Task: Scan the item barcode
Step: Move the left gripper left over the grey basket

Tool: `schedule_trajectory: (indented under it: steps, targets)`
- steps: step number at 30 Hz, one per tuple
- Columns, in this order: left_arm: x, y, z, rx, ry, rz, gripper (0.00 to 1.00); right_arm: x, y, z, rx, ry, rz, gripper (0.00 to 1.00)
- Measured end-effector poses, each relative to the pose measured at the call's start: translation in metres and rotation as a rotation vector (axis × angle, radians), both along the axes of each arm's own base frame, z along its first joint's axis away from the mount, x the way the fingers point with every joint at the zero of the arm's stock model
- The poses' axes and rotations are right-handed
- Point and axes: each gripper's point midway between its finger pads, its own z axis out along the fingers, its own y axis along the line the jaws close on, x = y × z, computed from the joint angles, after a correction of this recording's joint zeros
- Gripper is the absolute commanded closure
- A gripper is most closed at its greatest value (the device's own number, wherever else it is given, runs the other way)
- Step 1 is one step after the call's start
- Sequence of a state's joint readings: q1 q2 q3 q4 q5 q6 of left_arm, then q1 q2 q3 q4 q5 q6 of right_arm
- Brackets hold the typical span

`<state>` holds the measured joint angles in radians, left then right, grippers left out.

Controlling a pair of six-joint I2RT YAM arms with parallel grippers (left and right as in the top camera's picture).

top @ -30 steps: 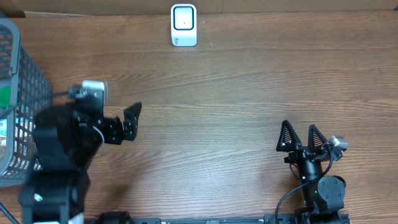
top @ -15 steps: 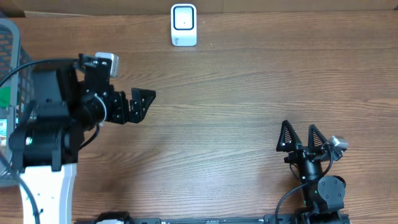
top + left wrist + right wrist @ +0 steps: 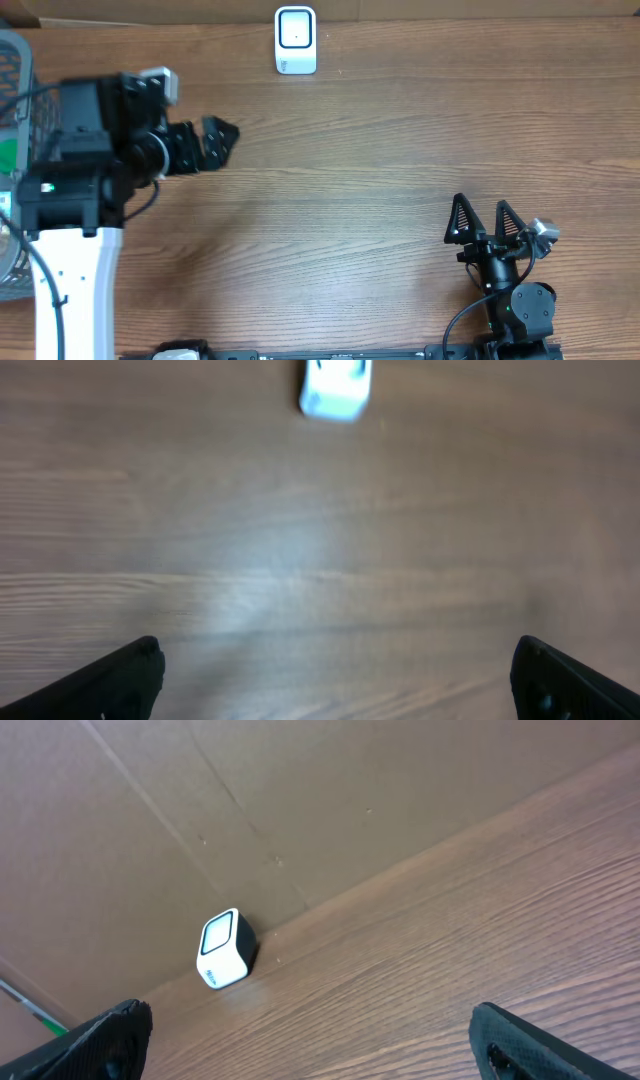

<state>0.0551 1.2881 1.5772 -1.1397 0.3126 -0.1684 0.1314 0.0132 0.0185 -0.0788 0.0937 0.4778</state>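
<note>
At the near right of the wooden table [image 3: 380,150], the right gripper [image 3: 482,205] sits low by its base, its two black fingers spread wide and pointing toward the far edge, with nothing between them. Farther in and on the left side, the left arm [image 3: 80,170] reaches over the tabletop with the left gripper [image 3: 222,140] turned toward the right. Its jaws are likewise parted wide and empty, hanging above bare wood. Just left of that arm, a wire basket [image 3: 40,110] stands at the table's left edge. A green package [image 3: 8,155] shows through the mesh, along with other contents too hidden to make out, and no barcode can be read from here. At the far edge, a little left of centre, the small white scanner [image 3: 296,40] stands upright on its own, its dark-framed window facing up and out toward the arms, well apart from both grippers. The left wrist camera catches it only as a blurred white shape. Behind the scanner a brown cardboard wall [image 3: 150,820] closes off the far side.
</note>
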Motion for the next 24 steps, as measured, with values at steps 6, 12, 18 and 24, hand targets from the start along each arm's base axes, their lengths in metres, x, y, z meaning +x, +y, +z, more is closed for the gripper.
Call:
schedule_trajectory:
  steps: [6,12,18,24]
  targets:
    - [-0.005,0.063,0.082,0.009,-0.158,0.269,0.00,0.000,0.000,0.000,0.000,0.000,0.000,0.00]
    - [-0.041,0.156,0.101,0.032,-0.165,0.715,0.00,0.000,0.000,0.000,0.000,-0.001,0.000,0.00]
    - [-0.081,0.238,0.081,0.035,-0.080,1.117,0.00,0.000,0.000,0.000,0.000,0.000,0.000,0.00]
    - [-0.090,0.291,0.045,0.016,0.043,1.278,0.00,0.000,0.000,0.000,0.000,-0.001,0.000,0.00]
